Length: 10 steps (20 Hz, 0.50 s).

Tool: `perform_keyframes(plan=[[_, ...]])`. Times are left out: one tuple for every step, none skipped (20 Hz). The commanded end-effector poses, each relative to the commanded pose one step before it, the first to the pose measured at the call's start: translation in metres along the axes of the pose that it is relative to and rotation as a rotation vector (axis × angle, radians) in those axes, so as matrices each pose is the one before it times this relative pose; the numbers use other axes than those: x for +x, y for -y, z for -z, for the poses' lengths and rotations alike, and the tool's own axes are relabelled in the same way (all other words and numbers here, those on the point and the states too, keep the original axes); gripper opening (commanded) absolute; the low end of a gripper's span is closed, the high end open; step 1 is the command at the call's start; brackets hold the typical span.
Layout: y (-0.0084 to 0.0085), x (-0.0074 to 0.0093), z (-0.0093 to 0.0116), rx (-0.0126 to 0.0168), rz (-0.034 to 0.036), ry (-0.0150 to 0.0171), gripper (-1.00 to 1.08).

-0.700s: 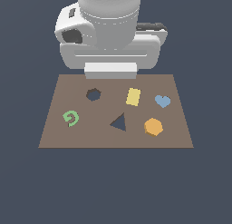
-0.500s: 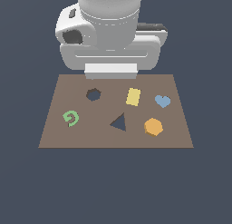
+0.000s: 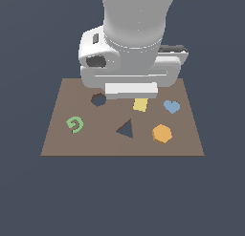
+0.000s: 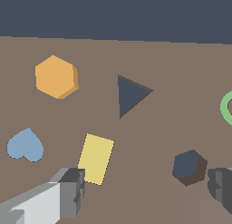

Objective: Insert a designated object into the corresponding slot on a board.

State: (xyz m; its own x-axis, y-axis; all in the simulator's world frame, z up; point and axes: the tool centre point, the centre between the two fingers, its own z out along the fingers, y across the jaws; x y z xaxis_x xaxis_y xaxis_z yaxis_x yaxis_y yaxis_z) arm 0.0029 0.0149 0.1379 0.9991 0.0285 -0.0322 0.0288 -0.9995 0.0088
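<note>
Green spiral shape sits over at the exterior view's left, flat and alone. Dark triangular cut-out shows near the middle, a little lower. Just above it lies the yellow rectangular block, its top edge hidden. Off to the right rests the blue heart, well apart from the spiral. All around, a plain dark blue-grey surface.

Hanging upright from above, wrist pointing straight down, white body filling the upper middle of the exterior view. Showing gripper fingers spread wide apart, holding nothing between them.
</note>
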Motion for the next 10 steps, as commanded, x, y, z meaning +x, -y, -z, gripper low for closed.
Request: perform_keyframes(plan=[[0.01224,0.00954,-0.01041,0.00162,0.00744,-0.00314,1.0],[0.00531,0.00448,-0.00453,0.00059,0.00311,-0.00169,1.0],[0.00551,0.00469,-0.00472,0.00058,0.00323,-0.00175,1.0],[0.0057,0.00488,-0.00489,0.00057,0.00334,-0.00181,1.0],[0.00586,0.00505,-0.00503,0.00055,0.00346,-0.00187,1.0],[0.00601,0.0052,-0.00514,0.00053,0.00356,-0.00192,1.0],[0.00613,0.00534,-0.00521,0.00051,0.00367,-0.00198,1.0],[0.00611,0.00537,-0.00519,0.00047,0.00368,-0.00198,1.0],[0.00573,0.00506,-0.00484,0.00041,0.00348,-0.00186,1.0],[0.00528,0.00472,-0.00448,0.00035,0.00321,-0.00172,1.0]])
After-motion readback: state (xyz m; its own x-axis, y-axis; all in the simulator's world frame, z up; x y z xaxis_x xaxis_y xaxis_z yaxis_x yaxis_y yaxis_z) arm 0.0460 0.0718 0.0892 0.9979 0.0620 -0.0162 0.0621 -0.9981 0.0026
